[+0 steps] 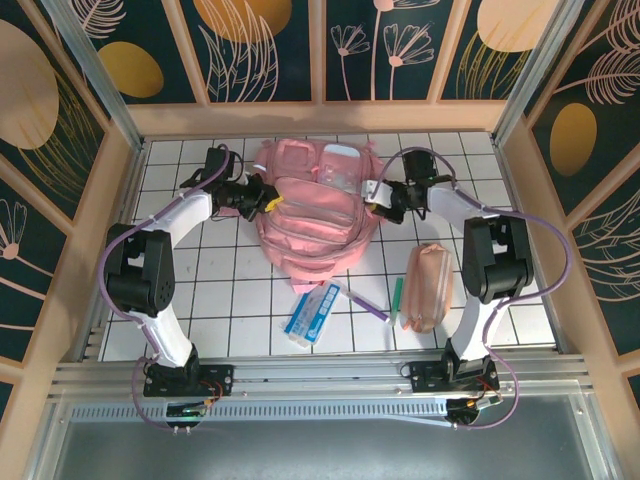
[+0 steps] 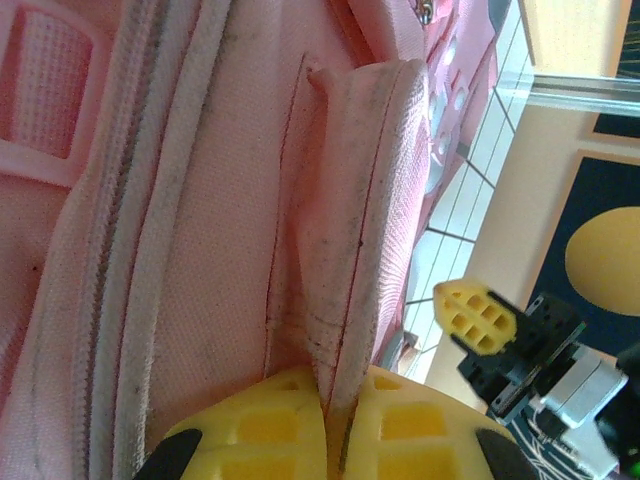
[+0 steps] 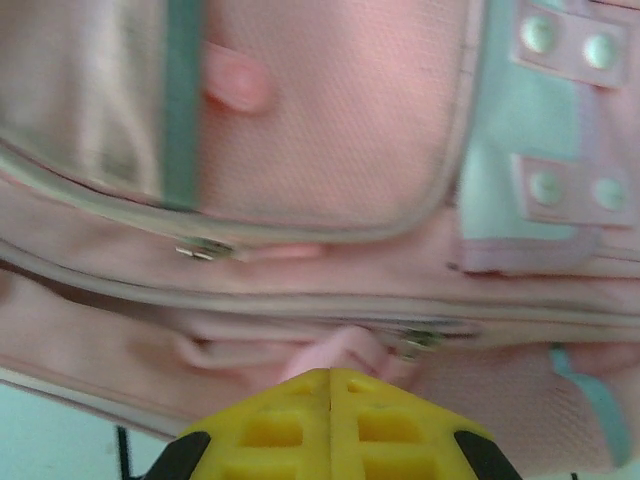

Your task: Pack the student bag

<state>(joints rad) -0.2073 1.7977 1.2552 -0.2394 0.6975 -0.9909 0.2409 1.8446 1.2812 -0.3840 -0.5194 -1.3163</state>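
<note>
The student bag (image 1: pixel 315 215), a large pink backpack, lies on the tiled table at the back centre. My left gripper (image 1: pixel 269 201) is at the bag's left side. In the left wrist view its yellow fingers (image 2: pixel 270 425) are shut on a grubby pink fabric strap (image 2: pixel 350 250) of the bag. My right gripper (image 1: pixel 373 203) is at the bag's right side. In the right wrist view it (image 3: pixel 330 376) is shut, with a soft pink pull tab (image 3: pixel 345 352) of the bag coming out of its tip, next to a metal zipper slider (image 3: pixel 412 343).
A peach-pink pencil pouch (image 1: pixel 427 286) lies right of the bag, near the right arm. In front of the bag lie a blue-and-white box (image 1: pixel 313 312), a purple pen (image 1: pixel 366 301) and a green pen (image 1: pixel 396 297). Wooden walls enclose the table.
</note>
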